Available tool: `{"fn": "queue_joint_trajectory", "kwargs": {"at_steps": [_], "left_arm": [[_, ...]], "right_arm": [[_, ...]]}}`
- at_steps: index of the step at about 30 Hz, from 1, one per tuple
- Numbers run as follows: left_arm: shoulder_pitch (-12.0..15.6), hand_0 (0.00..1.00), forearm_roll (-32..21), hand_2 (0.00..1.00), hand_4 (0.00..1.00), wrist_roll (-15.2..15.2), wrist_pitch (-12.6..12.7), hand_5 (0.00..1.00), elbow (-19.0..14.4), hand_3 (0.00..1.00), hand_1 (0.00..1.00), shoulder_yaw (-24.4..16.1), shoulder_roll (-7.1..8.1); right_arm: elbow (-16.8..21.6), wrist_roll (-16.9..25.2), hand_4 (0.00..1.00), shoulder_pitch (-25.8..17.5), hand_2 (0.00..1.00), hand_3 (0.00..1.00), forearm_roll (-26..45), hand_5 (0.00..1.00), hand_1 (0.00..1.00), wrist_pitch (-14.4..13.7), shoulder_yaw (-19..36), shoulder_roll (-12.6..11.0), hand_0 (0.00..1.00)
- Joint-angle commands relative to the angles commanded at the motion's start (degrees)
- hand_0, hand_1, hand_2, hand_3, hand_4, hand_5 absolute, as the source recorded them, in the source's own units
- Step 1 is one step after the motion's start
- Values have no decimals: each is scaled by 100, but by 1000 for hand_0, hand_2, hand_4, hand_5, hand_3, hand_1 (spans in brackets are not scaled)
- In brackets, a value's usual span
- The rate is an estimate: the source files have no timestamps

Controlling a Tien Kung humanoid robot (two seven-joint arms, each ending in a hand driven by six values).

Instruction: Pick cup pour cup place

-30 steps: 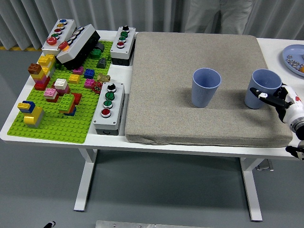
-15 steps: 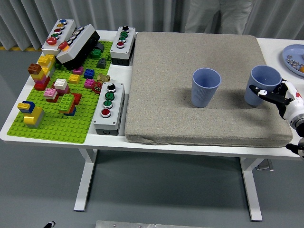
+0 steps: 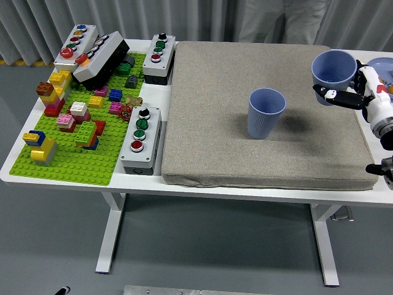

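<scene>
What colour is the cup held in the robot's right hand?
Muted blue, matching the other cup; the head view shows the held cup in the right hand.

Blue cup [image 3: 333, 72] aloft; twin [image 3: 266, 113] upright.

- A grey fabric mat [image 3: 258, 110] covers the middle and right of the white table [image 3: 18, 161].
- A blue plastic cup [image 3: 266, 113] stands upright on the mat, near its centre.
- A second blue plastic cup [image 3: 333, 70] is held above the mat's far right part by the right hand [image 3: 350, 92].
- A green brick baseplate [image 3: 80, 147] with coloured toy bricks lies on the table's left side.
- Grey button boxes [image 3: 141, 139] sit between baseplate and mat, with others at the far left.
- A blue plate [image 3: 382, 72] sits at the table's far right edge.
</scene>
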Motion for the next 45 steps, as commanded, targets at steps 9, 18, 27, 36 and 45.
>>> {"fn": "queue_joint_trajectory", "kwargs": {"at_steps": [9,18,27,36,45], "left_arm": [[1,824,-7,858,595,3,-1,998,0,776,787,24,7],[21,824,-13,858,595,4,-3,998,0,775,787,36,19],[8,824,-14,858,594,0,1,998,0,775,787,27,18],[1,824,-15,858,595,-2,1,998,0,776,787,28,21],[-14,824,-12,858,596,-2,0,998,0,775,787,28,25]], "right_arm": [[161,-234,683,42,573,670,-909,188,671,-254,-421,96,788],[304,-370,683,73,573,670,-1296,187,672,-346,-733,170,789],[369,-413,683,114,573,670,-1589,189,672,-403,-900,190,788],[411,-478,680,129,571,667,-2057,184,672,-439,-912,182,787],[494,-588,674,174,568,664,-2636,180,672,-426,-1056,180,784]]}}
